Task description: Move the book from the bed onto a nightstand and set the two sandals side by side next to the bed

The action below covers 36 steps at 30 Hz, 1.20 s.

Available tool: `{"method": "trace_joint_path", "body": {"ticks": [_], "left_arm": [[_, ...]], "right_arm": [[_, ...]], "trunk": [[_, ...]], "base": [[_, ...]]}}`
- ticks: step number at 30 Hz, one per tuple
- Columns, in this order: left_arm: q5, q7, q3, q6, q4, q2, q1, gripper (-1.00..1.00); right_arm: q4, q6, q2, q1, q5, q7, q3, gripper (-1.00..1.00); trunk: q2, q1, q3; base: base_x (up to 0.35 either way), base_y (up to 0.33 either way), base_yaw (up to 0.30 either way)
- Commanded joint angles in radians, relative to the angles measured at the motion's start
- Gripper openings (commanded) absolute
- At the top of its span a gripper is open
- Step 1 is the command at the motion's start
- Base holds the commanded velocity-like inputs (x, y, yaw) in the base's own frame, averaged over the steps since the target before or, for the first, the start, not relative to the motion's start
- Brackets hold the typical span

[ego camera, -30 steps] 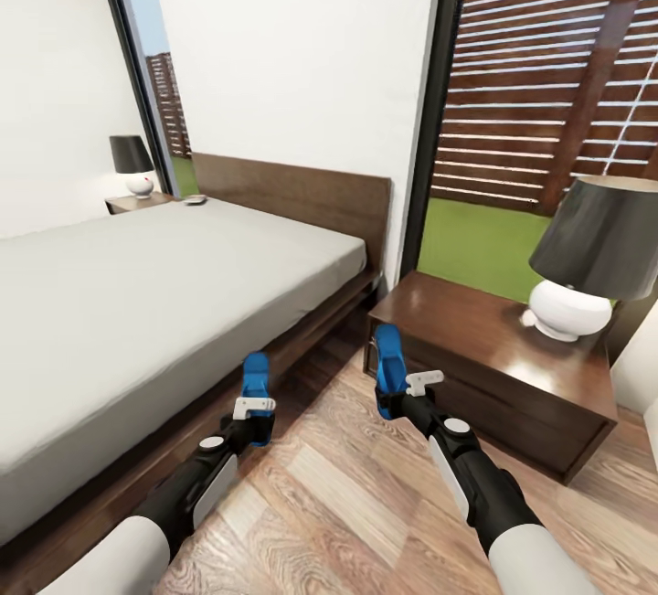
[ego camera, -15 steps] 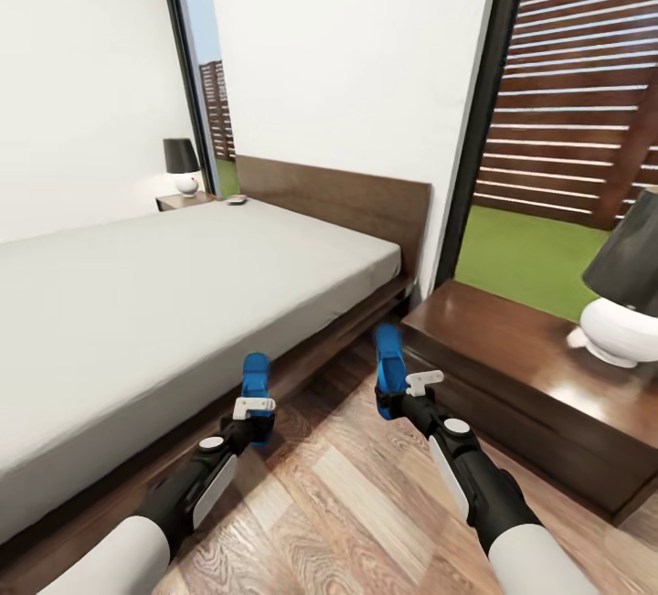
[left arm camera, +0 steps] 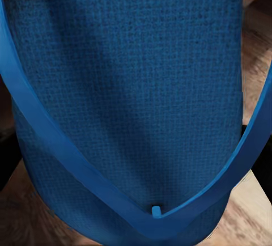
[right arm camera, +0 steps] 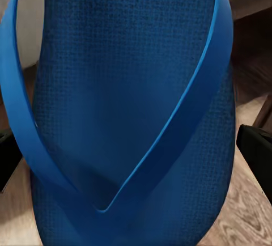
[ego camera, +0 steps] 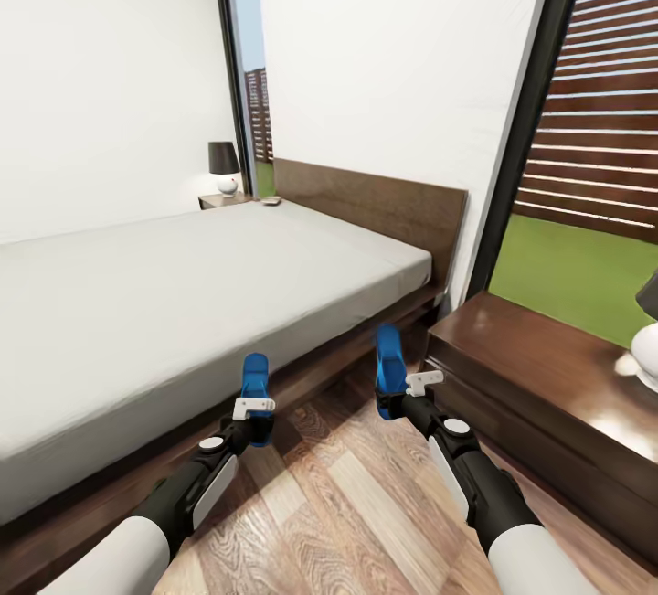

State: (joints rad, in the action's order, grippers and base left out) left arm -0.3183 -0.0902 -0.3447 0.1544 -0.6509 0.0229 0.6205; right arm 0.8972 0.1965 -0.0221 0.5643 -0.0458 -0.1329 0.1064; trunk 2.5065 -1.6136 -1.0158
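Left gripper [ego camera: 255, 412]: fingers pinching a bright blue flat sandal [ego camera: 255, 382], held above the brown wood-plank floor [ego camera: 356, 494] just beside the bed frame.
Right gripper [ego camera: 395, 398]: fingers pinching a second bright blue flat sandal [ego camera: 389, 359], raised between bed and near cabinet.
Left wrist view: woven blue footbed and V-strap [left arm camera: 130, 98] seen close, floor planks behind.
Right wrist view: second blue footbed [right arm camera: 130, 104] close, dark finger [right arm camera: 258, 149] at its edge.
Bed [ego camera: 164, 293]: large, low, dark-brown wooden frame, off-white mattress, to the left.
Near nightstand [ego camera: 548, 376]: glossy dark-brown wooden cabinet, to the right.
Far nightstand [ego camera: 222, 200]: carrying a black-shaded white lamp [ego camera: 224, 167].
Book: small flat object [ego camera: 270, 201] near the headboard; too small to identify.
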Motion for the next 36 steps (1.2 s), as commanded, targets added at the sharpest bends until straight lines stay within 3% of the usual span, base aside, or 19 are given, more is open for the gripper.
{"method": "trace_joint_path", "body": {"ticks": [1, 36], "left_arm": [[-0.010, -0.009, -0.008, 0.004, -0.002, 0.002, 0.001, -1.00], [-0.012, -0.009, -0.007, 0.002, -0.001, 0.002, 0.001, -1.00]], "right_arm": [[0.002, 0.006, 0.000, 0.000, -0.006, -0.004, -0.001, -1.00], [-0.001, 0.004, -0.001, 0.000, -0.003, -0.005, 0.000, -1.00]], "trunk": [[0.000, 0.000, 0.000], [0.000, 0.000, 0.025]], "base": [[0.000, -0.009, 0.259], [0.000, -0.010, 0.259]]}}
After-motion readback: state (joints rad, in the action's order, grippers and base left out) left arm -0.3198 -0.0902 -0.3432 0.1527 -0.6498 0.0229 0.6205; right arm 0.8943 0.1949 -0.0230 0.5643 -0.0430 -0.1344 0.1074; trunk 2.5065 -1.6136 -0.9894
